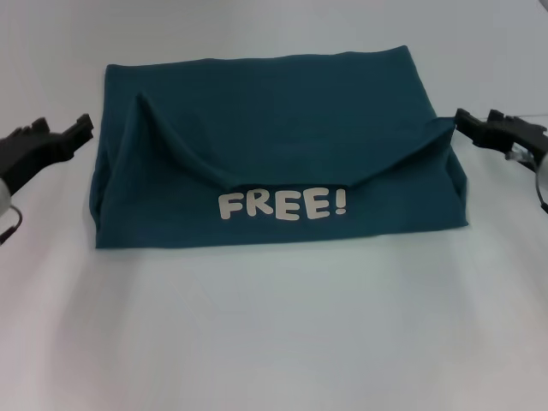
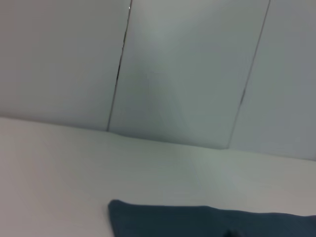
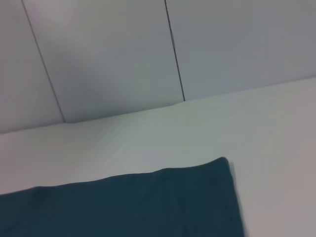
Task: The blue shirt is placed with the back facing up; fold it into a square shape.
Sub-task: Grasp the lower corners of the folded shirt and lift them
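The blue shirt lies on the white table, folded into a wide rectangle. Both side parts are folded in as slanted flaps, and white letters "FREE!" show near its front edge. My left gripper hovers just off the shirt's left edge, apart from it. My right gripper is at the shirt's right edge, where the right flap rises to a point. The shirt's far corner also shows in the left wrist view and in the right wrist view.
The white table extends in front of the shirt and to both sides. A pale panelled wall stands behind the table's far edge.
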Controlling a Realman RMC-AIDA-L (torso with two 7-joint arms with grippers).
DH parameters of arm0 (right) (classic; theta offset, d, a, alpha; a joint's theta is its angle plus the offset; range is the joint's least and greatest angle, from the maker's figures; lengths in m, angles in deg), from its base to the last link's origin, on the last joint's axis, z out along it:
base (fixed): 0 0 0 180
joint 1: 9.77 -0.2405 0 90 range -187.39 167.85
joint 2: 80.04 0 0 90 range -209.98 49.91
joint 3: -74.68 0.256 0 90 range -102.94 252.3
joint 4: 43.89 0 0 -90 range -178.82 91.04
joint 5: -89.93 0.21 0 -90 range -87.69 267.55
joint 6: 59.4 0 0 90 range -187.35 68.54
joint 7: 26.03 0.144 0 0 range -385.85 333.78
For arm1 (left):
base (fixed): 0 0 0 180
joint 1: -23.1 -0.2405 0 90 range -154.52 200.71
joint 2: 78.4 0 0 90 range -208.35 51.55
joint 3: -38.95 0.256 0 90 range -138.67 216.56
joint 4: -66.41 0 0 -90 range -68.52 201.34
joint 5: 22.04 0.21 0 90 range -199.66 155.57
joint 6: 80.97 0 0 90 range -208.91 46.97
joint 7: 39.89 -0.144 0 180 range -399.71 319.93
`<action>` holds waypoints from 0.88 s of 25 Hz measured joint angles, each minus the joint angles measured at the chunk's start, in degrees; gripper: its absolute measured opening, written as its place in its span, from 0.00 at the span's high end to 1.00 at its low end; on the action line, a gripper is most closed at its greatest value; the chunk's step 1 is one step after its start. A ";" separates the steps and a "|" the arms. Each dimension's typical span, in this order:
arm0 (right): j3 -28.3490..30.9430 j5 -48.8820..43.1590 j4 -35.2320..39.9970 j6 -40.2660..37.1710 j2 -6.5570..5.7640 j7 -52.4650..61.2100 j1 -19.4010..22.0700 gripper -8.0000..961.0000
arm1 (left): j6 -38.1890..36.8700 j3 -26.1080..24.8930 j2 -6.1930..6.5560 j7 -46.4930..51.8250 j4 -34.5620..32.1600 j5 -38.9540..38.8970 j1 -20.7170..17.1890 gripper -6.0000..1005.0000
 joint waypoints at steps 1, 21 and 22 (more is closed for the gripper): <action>-0.61 -0.15 0.09 -1.49 -0.38 1.41 0.85 0.35 | -1.21 2.38 0.01 2.89 -1.49 0.02 -1.46 0.44; -20.47 -10.35 15.02 -24.51 -8.66 42.50 14.59 0.35 | -12.12 14.14 -0.19 23.69 -13.48 11.01 -13.35 0.17; -20.46 -12.34 15.52 -24.64 -8.70 44.03 14.36 0.36 | -12.07 14.31 -0.22 23.72 -13.45 11.88 -13.24 0.17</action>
